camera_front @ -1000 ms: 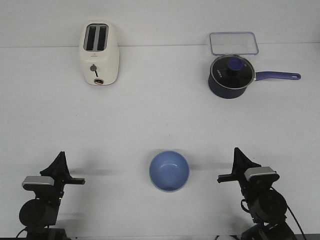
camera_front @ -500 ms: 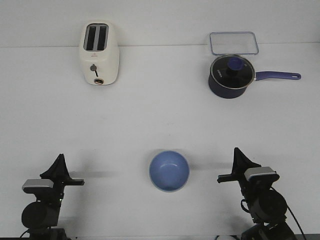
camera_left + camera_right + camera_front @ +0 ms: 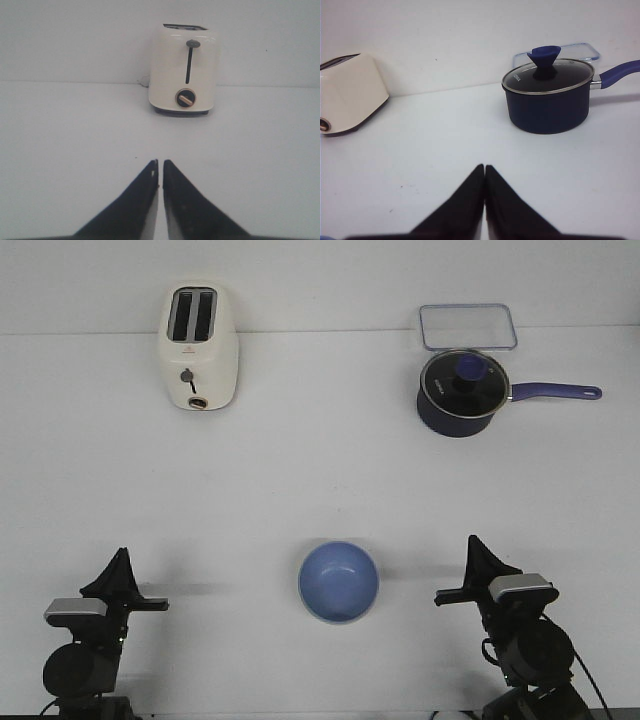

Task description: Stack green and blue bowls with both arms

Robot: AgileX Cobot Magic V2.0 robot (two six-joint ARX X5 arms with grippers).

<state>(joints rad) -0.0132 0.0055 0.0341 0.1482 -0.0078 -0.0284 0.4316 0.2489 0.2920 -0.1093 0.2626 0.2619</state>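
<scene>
**Both grippers shut and empty, blue bowl between them**

Left black pincer gripper [image 3: 160, 172]: tips drawn together with only a hairline slit showing, nothing clamped. Low at the near left corner of the white table [image 3: 320, 470] in the front view [image 3: 122, 558], tips raised and pointing forward, grey block just behind. Straight ahead of it, well apart at the far side: cream two-slot toaster [image 3: 184, 69] with dark lever and copper-toned dial, standing upright against the white back wall.

Right black pincer gripper [image 3: 484, 172]: fingers pressed flat together, nothing held. Low at the near right corner [image 3: 474, 546], likewise tipped up, grey block behind. Far ahead of it: dark navy saucepan [image 3: 547, 102] with glass lid, blue knob and long blue handle reaching to the right; just behind the pan, clear rectangular plastic container [image 3: 467, 326] lying flat.

Between the two grippers, near the front edge: light periwinkle blue glossy round bowl [image 3: 338, 582], upright, open side up, touched by neither arm. Green bowl not made out in any view; possibly nested beneath the blue one, cannot tell.
</scene>
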